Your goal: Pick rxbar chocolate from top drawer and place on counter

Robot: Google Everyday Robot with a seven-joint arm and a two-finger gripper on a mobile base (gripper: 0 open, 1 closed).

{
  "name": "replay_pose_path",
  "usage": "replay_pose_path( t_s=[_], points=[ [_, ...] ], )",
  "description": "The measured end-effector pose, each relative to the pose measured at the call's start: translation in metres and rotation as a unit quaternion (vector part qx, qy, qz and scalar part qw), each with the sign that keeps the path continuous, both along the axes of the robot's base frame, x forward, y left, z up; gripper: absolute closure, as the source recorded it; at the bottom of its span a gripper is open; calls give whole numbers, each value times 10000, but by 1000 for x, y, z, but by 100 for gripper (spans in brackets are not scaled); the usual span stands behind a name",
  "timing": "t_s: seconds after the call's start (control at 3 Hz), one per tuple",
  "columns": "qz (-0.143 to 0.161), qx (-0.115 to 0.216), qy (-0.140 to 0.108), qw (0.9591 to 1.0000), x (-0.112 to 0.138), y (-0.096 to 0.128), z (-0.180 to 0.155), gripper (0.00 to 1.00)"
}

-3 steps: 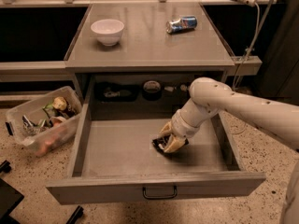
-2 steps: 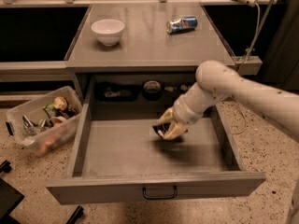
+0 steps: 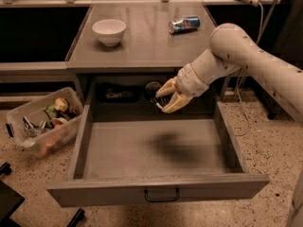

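Observation:
The top drawer (image 3: pixel 118 150) is pulled fully open, and its floor holds only a shadow. My gripper (image 3: pixel 165 98) hangs above the drawer's back part, just below the front edge of the counter (image 3: pixel 142 41). Its tan fingers (image 3: pixel 177 103) are shut on the rxbar chocolate (image 3: pixel 159 105). Only a small dark end of the bar with a white mark shows at the fingertips. My white arm comes in from the upper right.
A white bowl (image 3: pixel 109 31) and a crushed blue-and-silver can (image 3: pixel 184 24) sit on the counter. Dark objects (image 3: pixel 116 94) lie in the recess behind the drawer. A clear plastic bin (image 3: pixel 42 122) of items stands on the floor at the left. The drawer's handle (image 3: pixel 162 195) faces forward.
The gripper has lifted from the drawer floor with the dark bar in it, moving up and back toward the counter's edge. The drawer floor is now bare.

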State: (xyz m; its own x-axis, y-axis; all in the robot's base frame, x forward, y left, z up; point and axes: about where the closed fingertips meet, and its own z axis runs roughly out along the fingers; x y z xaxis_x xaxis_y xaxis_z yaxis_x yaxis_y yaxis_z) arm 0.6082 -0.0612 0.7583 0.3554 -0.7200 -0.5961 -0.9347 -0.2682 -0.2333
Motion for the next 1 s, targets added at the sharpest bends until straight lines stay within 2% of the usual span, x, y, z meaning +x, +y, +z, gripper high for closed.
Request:
replay_pose_path(
  t_s=[0.33, 0.67, 1.0],
  points=[
    [39, -44, -28, 10000, 3, 3, 5, 100],
    [177, -171, -371, 9990, 20, 16, 57, 100],
    [408, -271, -813, 9955, 41, 37, 123, 100]
  ],
)
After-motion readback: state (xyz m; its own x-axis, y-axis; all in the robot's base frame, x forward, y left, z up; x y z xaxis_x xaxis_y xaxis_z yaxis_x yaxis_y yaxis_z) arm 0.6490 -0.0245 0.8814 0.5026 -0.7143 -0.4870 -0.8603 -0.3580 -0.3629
